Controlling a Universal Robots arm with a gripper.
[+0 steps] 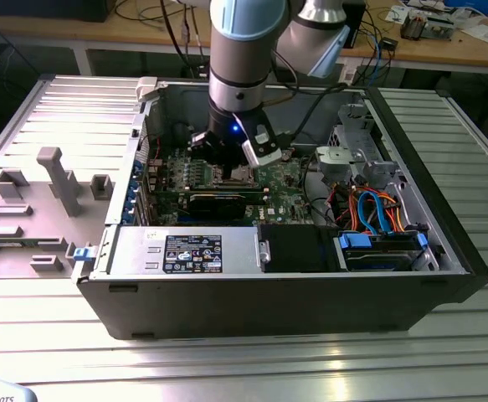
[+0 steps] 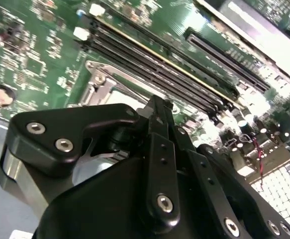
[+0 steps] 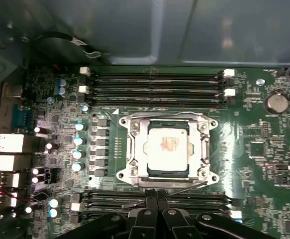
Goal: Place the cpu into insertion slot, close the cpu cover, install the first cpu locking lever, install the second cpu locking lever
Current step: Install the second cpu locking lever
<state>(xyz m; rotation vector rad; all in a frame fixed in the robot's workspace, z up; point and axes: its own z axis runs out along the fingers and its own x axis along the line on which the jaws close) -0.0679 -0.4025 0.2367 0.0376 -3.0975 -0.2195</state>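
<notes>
While the open computer case (image 1: 277,276) lies on a ribbed metal table (image 1: 227,368) with cluttered benches behind, the arm reaches down over the green motherboard (image 3: 254,149). The gripper (image 3: 157,196) has its fingers pressed together, holding nothing, just beside the socket's edge. The cpu (image 3: 168,148) sits in the insertion slot (image 3: 135,172) with the cpu cover (image 3: 203,144) down around it. Memory slots (image 3: 154,84) flank the socket closely on two sides.

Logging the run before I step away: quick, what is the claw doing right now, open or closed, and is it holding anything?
Claw: closed, fingers together, holding nothing, poised by the silvery square metal cpu cover, which lies shut over the dull silver-grey square cpu.
</notes>
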